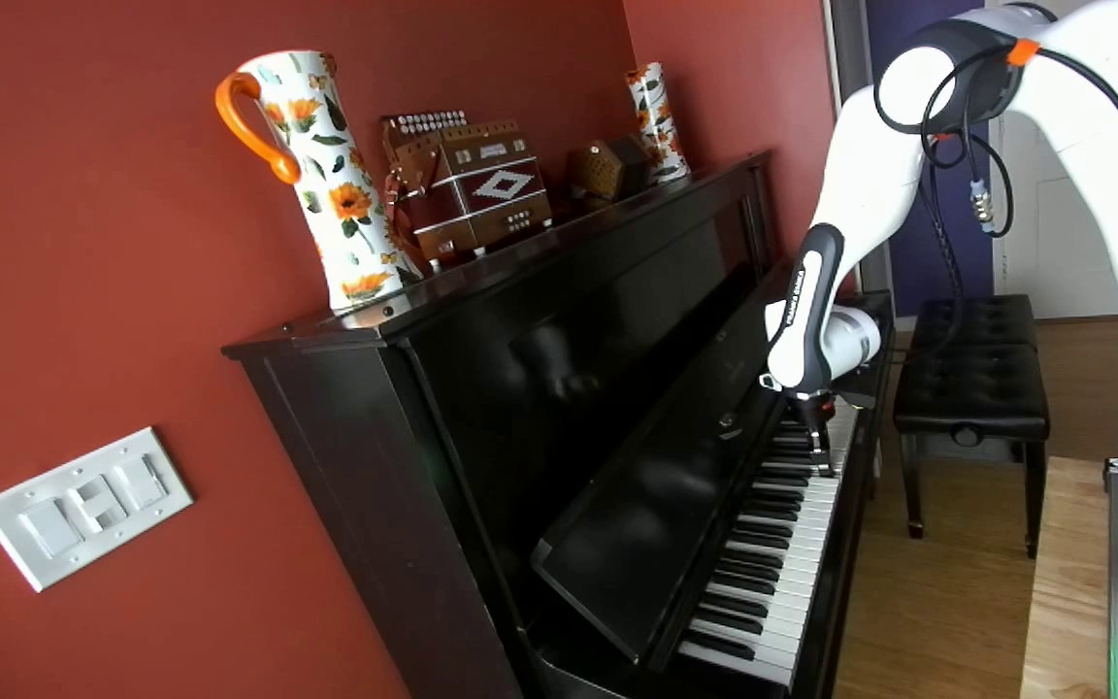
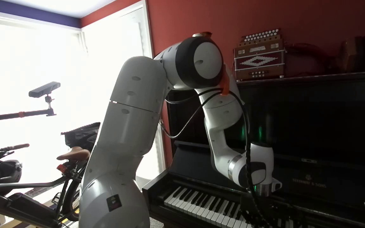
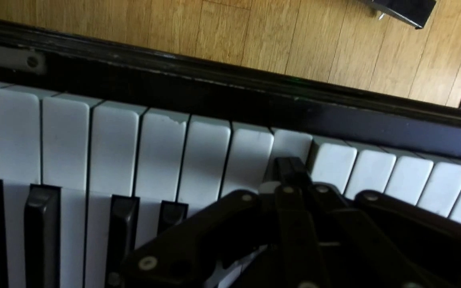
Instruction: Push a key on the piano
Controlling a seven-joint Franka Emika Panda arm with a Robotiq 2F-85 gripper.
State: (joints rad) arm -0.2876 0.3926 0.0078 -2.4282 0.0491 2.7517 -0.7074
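claw (image 3: 292,170) on sunken key (image 3: 293,142) | atop piano (image 1: 608,388): pitcher (image 1: 336,189), accordion (image 1: 486,189) | near: bench (image 1: 971,379)

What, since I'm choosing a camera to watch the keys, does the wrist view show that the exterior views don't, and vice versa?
Only the wrist view: a chipped white key and, beneath the closed fingers, another key, apparently pressed down.
Only the exterior views, both: the accordion and red wall.
Shared by all three: the piano.
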